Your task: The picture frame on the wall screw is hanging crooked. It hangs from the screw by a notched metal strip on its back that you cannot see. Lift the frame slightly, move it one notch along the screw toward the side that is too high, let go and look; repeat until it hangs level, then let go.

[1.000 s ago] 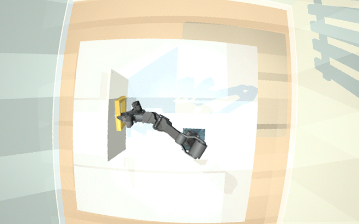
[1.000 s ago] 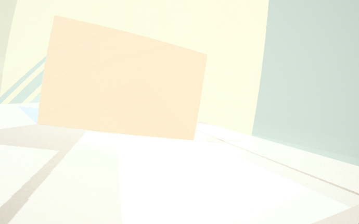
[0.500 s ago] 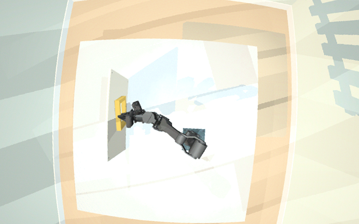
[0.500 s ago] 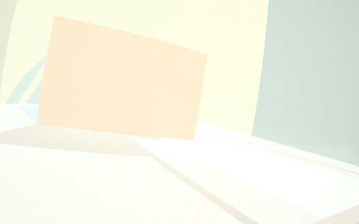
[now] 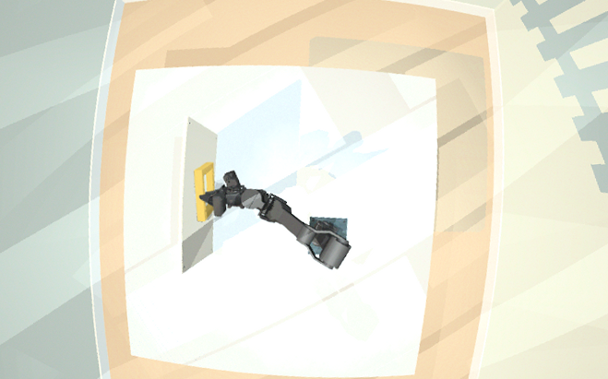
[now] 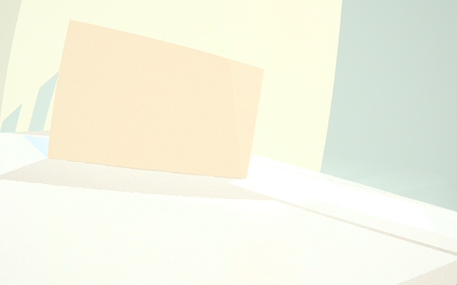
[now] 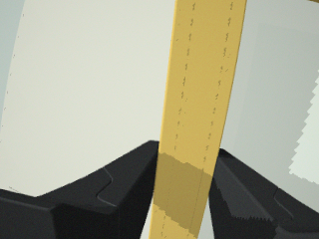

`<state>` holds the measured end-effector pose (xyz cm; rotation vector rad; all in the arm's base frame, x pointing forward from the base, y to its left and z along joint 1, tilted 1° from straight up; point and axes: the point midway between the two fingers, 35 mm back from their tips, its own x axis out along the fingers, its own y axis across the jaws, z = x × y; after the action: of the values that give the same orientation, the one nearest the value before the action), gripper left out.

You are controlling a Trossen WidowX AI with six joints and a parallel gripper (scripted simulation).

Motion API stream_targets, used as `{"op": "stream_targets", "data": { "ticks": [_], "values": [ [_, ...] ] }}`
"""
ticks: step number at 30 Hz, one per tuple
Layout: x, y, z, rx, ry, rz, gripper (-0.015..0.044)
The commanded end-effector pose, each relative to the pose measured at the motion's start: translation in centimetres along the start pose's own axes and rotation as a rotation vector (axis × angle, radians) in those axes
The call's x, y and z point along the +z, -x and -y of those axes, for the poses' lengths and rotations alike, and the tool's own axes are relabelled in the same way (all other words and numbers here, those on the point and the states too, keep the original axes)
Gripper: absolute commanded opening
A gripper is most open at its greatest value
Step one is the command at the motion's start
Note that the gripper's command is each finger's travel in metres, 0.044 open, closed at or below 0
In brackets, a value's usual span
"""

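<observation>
The yellow picture frame (image 5: 198,179) hangs on the front of the pale upright wall panel (image 5: 193,241) in the top view. Its yellow bar (image 7: 201,75) runs nearly upright, leaning a little, through the wrist view. My gripper (image 5: 204,198) (image 7: 183,155) is shut on this bar, with one black finger touching each side. The screw and the notched strip are hidden, and I cannot tell the frame's exact tilt from these views. The exterior view shows neither the frame nor the gripper.
The arm reaches left from its base on a blue-grey plate (image 5: 337,222) on the white table (image 5: 256,323). The exterior view shows only the wall panel's plain back (image 6: 149,105), standing on the table (image 6: 135,239). Shadows cross the table.
</observation>
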<state>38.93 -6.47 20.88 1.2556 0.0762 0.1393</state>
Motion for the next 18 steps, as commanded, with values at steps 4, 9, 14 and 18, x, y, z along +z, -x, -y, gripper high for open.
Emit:
{"op": "stream_targets", "data": {
  "ticks": [4, 9, 14, 18],
  "values": [
    [0.01, 0.0, -0.18, 0.0, -0.003, 0.003, 0.0],
    [0.0, 0.0, -0.35, 0.0, -0.003, 0.003, 0.0],
    [0.0, 0.0, -0.51, 0.0, -0.003, 0.003, 0.0],
    [0.0, 0.0, -0.64, 0.0, -0.003, 0.003, 0.0]
  ]
}}
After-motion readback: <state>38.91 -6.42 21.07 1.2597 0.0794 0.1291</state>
